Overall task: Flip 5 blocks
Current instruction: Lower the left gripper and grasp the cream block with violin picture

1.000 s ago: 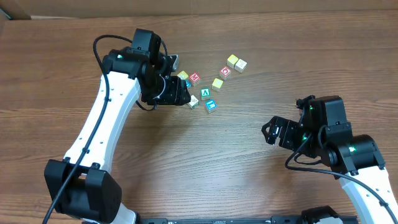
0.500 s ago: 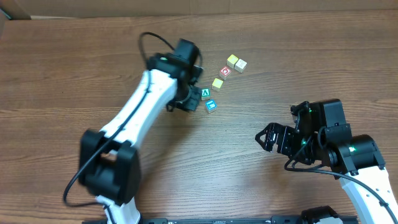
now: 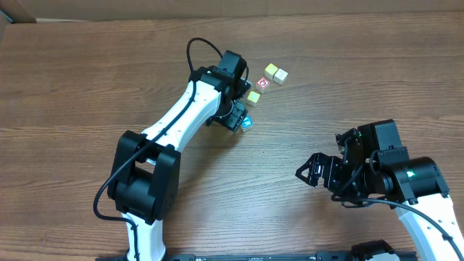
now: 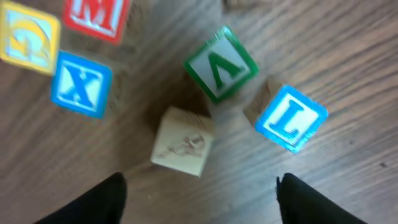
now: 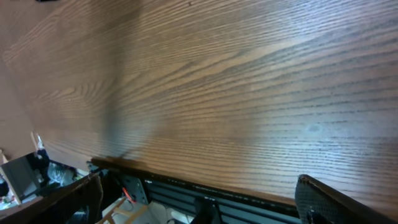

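In the left wrist view several blocks lie on the wood: a yellow one (image 4: 28,42), a red M (image 4: 96,15), a blue X (image 4: 81,84), a green V (image 4: 221,63), a blue L (image 4: 291,118) and a cream block (image 4: 183,142). My left gripper (image 4: 199,202) hangs over them, open, and the cream block lies just ahead of the empty gap. From overhead the left gripper (image 3: 234,116) covers part of the cluster; a blue block (image 3: 247,122), a yellow-green one (image 3: 254,96) and a red one (image 3: 262,83) show beside it. My right gripper (image 3: 308,172) is open and empty, far from the blocks.
A yellow block (image 3: 270,70) and a cream block (image 3: 280,75) sit together behind the cluster. The right wrist view shows bare wood and the table's front edge (image 5: 205,180) with the dark frame below it.
My left arm has swung right over the block cluster and now hides several blocks. Its jaws stand wider than half a second ago. The right gripper has drifted slightly left and nearer.
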You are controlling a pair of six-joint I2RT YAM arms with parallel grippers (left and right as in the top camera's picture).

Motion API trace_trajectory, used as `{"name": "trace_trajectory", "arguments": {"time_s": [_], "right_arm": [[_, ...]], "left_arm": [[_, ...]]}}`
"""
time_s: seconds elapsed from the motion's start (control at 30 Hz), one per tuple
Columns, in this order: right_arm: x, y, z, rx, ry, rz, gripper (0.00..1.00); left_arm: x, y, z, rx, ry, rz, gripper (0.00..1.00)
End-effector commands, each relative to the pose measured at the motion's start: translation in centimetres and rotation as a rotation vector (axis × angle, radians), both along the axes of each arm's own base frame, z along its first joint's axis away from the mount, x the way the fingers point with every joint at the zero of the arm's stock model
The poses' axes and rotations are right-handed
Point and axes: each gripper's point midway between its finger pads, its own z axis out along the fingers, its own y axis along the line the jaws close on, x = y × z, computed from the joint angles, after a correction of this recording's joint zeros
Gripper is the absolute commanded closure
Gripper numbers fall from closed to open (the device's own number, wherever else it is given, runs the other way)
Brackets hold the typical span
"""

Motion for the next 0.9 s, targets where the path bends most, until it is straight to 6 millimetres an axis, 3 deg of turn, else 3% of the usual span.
{"name": "trace_trajectory", "arguments": {"time_s": [0.0,0.13,0.43,0.87], "right_arm": [[-0.1,0.5,0.7,0.026,-0.006,0.013,0.0],[-0.4,0.6,0.7,0.035,0.006,0.016,0.0],[-0.9,1.1,1.0,0.071,0.027,0.025,0.0],[-1.4,1.5,1.3,0.103,0.052,0.034,0.0]], "left_arm": [[0.5,0.4,-0.8,-0.007,0.006,-0.032,0.23],[0.5,0.1,-1.4,-0.037,0.022,-0.102,0.32],[-0.3,-0.5,-3.4,-0.077,0.088,-0.216,0.37],[0.6,0.2,-3.6,-0.076,0.062,-0.237,0.51]]}}
